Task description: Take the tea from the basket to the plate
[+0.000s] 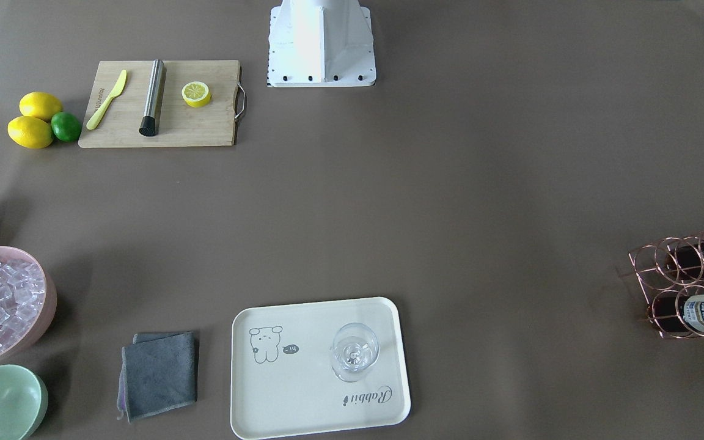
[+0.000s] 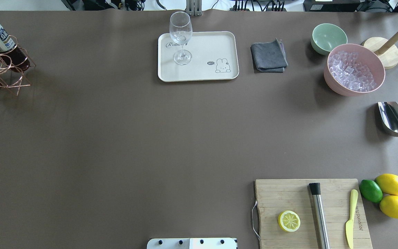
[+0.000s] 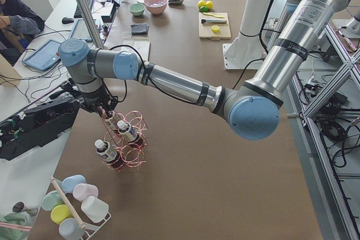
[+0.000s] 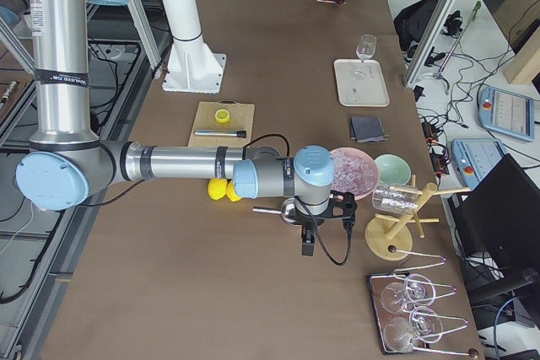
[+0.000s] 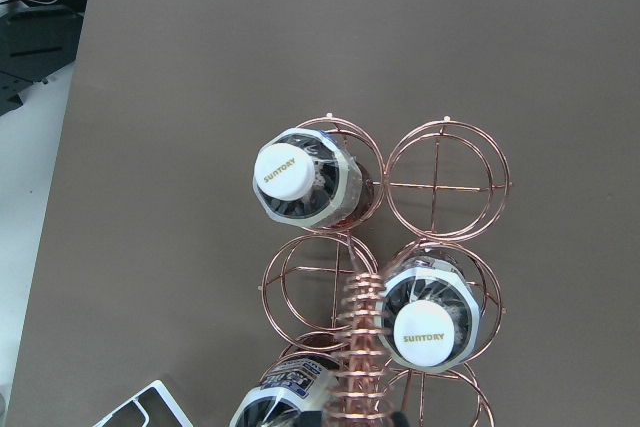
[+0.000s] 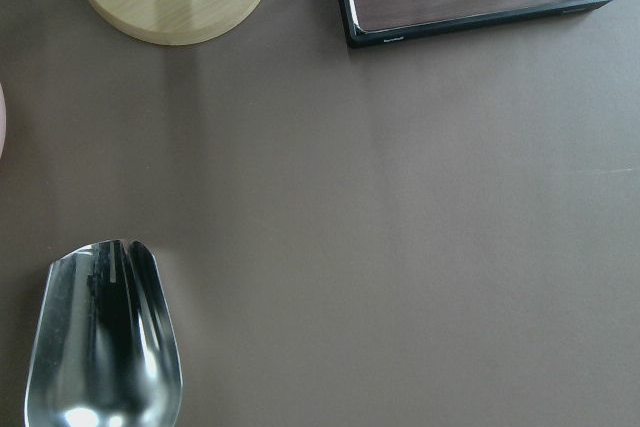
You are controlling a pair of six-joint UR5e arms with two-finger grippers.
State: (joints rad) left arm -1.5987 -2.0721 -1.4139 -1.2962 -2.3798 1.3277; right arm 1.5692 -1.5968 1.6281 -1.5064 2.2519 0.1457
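Note:
The copper wire basket [image 2: 2, 71] stands at the table's far left end; it also shows in the front view [image 1: 673, 278] and the left view [image 3: 134, 144]. It holds three tea bottles, seen from above in the left wrist view: one [image 5: 300, 182], one [image 5: 430, 322] and a blurred third [image 5: 285, 397] beside the coiled handle [image 5: 358, 347]. My left gripper [image 3: 106, 114] is right at the basket's coiled handle; I cannot tell if it is open or closed on it. The cream plate [image 2: 206, 48] bears a stemmed glass [image 2: 180, 34]. My right gripper [image 4: 308, 244] hangs near the scoop, state unclear.
A cutting board [image 2: 288, 197] carries a lemon half, a muddler and a yellow knife, with lemons and a lime [image 2: 370, 191] beside it. A pink ice bowl [image 2: 353, 74], green bowl [image 2: 328, 38], grey cloth [image 2: 268, 57] and steel scoop [image 6: 105, 347] lie at the right.

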